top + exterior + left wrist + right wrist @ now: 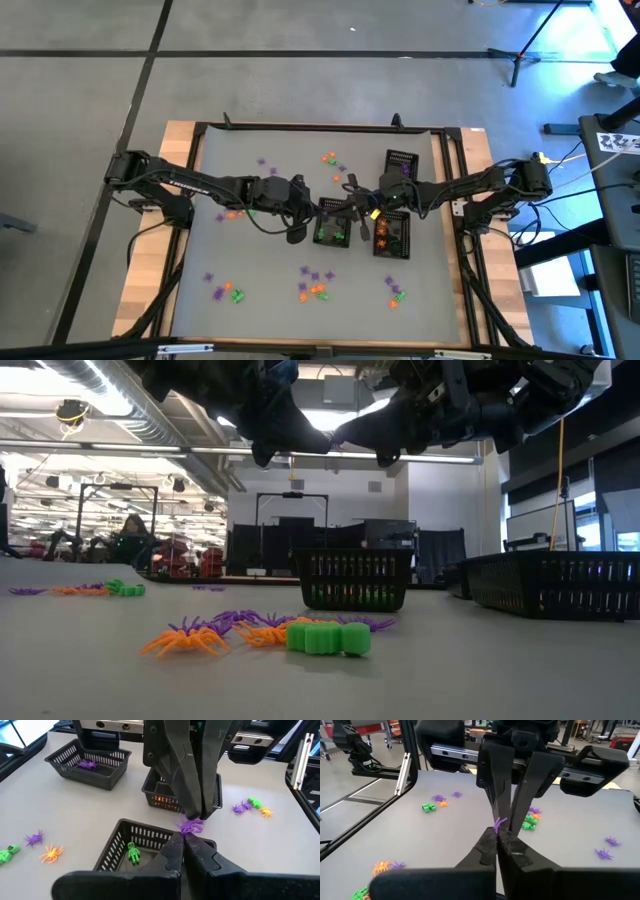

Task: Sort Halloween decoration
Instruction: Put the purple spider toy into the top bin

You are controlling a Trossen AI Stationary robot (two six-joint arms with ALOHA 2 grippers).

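Where the two arms meet tip to tip, the left pincer [182,845] and the right pincer [497,840] are each pressed together on one purple spider [190,826], a Halloween decoration held high above the basket [117,842] containing a green figure [133,853]. Two further baskets [90,767] stand beyond that basket. Loose trinkets [315,290] lie on the table [250,260] around that basket.
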